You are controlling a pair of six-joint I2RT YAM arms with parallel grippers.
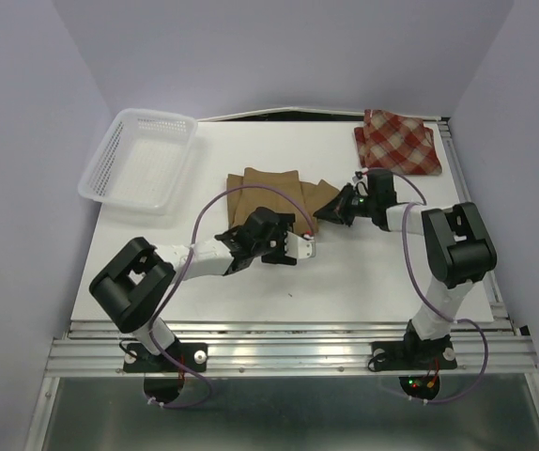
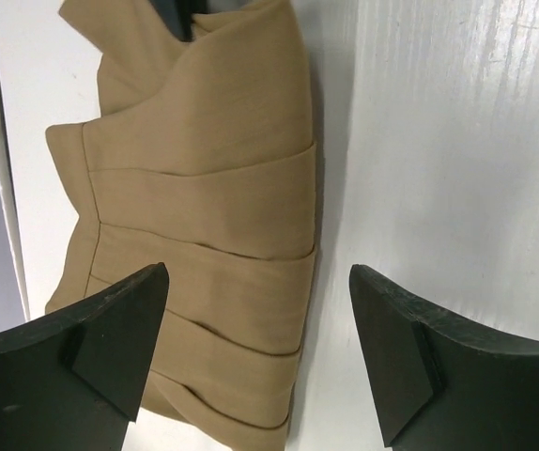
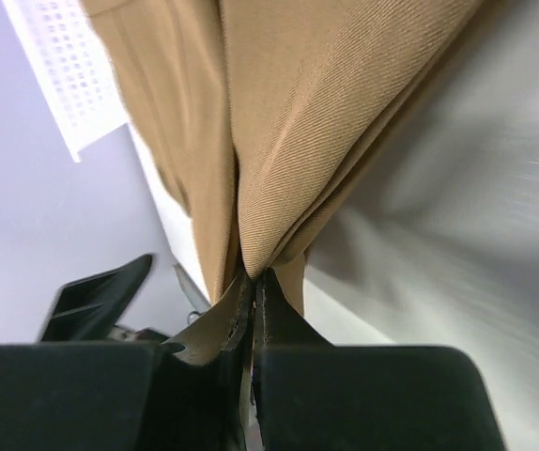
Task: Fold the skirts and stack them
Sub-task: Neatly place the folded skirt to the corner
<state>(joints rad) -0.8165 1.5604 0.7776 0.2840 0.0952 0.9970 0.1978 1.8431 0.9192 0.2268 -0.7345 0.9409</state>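
While the right gripper (image 3: 253, 282) pinches the three-o'clock edge of the tan skirt (image 1: 268, 191) lying dead centre, the left gripper (image 2: 258, 282), spread wide above its pleats, ought to clamp the six-o'clock edge squarely so both lift evenly, the plaid skirt (image 1: 398, 141) resting at one o'clock.

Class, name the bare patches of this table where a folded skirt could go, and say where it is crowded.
Free: the table's near strip before the tan skirt, and the far band between basket and plaid skirt. Crowded: the middle, left claw and right claw at it.
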